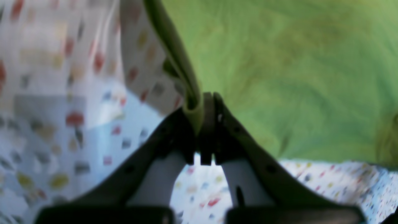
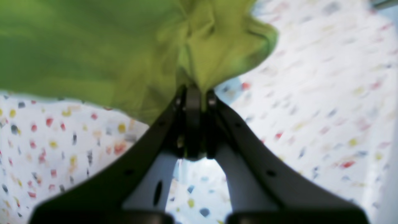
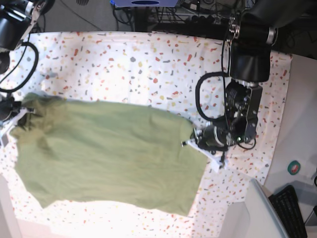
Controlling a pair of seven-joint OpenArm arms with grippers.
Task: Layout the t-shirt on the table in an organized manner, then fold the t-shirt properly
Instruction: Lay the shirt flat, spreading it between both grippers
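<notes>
We see the left gripper (image 1: pixel 202 102) pressed together on a doubled edge of the t-shirt (image 1: pixel 279 77), a narrow fold of olive-green cloth rising from between its dark fingers (image 1: pixel 224 124). From this gripper the rest of the shirt spreads away to one side as a broad, smooth green sheet, while the speckled cloth of the table (image 1: pixel 62 140) lies on the other side and beneath the jaws. The right gripper (image 2: pixel 196 93) is likewise pinching the t-shirt (image 2: pixel 93 46), its fingers (image 2: pixel 192 124) closed on a bunched, wrinkled corner of fabric that puffs up just beyond the tips. From it the green cloth runs off to one side, and the flecked table (image 2: pixel 311 109) shows on the other side and below. In the base view, the t-shirt (image 3: pixel 109 158) is stretched between the two grippers, the left gripper (image 3: pixel 190 140) at one edge and the right gripper (image 3: pixel 19 115) at the opposite, crumpled end. The garment lies mostly flat on the table (image 3: pixel 148 64), its near part reaching toward the cloth's front edge.
</notes>
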